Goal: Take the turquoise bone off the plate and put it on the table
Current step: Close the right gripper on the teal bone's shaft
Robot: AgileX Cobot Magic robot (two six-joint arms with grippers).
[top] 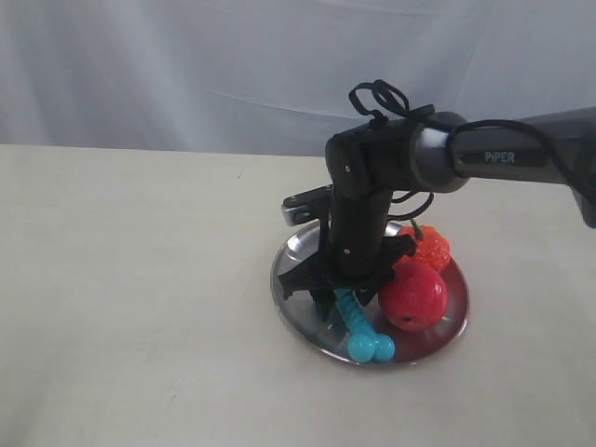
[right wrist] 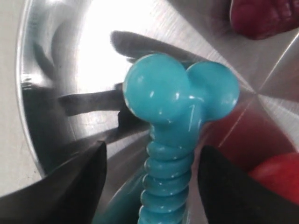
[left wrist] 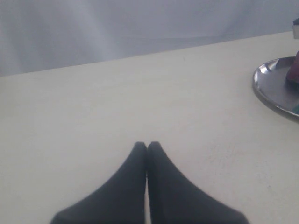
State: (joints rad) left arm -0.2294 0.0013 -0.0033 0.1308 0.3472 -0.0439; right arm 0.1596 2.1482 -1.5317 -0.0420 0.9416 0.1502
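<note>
Turquoise bone [top: 359,326] lay near-side on the plate [top: 296,253]. Your right gripper [right wrist: 152,158] straddled its shaft, parted and holding nothing, poised to pinch. Left gripper [left wrist: 147,146] sat closed, empty.

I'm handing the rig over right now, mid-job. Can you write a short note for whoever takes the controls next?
Left gripper: shut, empty, over bare table, clear of the plate.
Right gripper: open, down over the plate, fingers either side of the ribbed shaft of the turquoise bone, with a gap on each side; no grip yet.
The bone lies on the plate, next to a red apple toy and an orange-red toy fruit.
Done: right gripper lined up on the bone.
Left: close, lift, set the bone on the table.
</note>
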